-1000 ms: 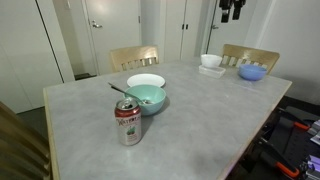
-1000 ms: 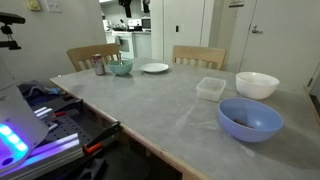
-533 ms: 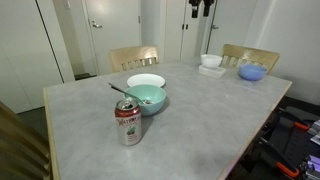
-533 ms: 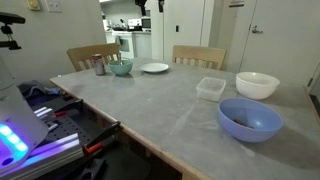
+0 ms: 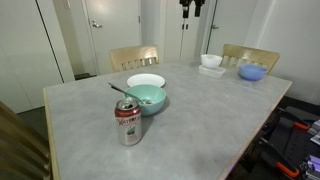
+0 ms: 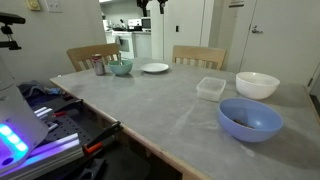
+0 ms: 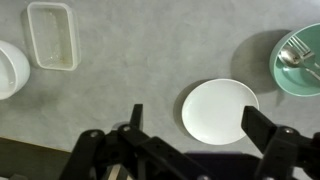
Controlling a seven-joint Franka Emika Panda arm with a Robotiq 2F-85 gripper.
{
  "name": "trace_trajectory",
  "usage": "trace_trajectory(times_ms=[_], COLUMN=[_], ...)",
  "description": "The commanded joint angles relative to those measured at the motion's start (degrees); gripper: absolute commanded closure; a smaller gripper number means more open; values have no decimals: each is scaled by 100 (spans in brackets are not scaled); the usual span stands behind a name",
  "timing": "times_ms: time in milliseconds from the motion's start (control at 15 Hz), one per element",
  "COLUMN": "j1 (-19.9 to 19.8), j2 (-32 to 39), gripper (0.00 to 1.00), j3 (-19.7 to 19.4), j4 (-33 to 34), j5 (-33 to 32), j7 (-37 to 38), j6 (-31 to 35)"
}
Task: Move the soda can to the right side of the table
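The soda can (image 5: 128, 122) stood upright near one end of the pale grey speckled table (image 5: 205, 125), just beside a teal bowl (image 5: 152, 99). Its red-and-white label was too small to read. The gripper (image 7: 200, 128) hung high above a white plate (image 7: 219, 109), fingers spread and empty. White doors (image 5: 108, 28) lined the room behind.

I see the small red-and-white metal soda can (image 5: 128, 123) standing upright, silver top up, on the pale grey speckled rectangular worktop (image 5: 205, 110). It stands near one corner, close to the light-coloured edge.
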Motion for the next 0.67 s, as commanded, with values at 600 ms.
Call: trace_trajectory(times_ms=[600], j1=[40], j2=[66], gripper=[0], j3=[54], j4=[54], j5=[-120], j7=[70], j6=[-134])
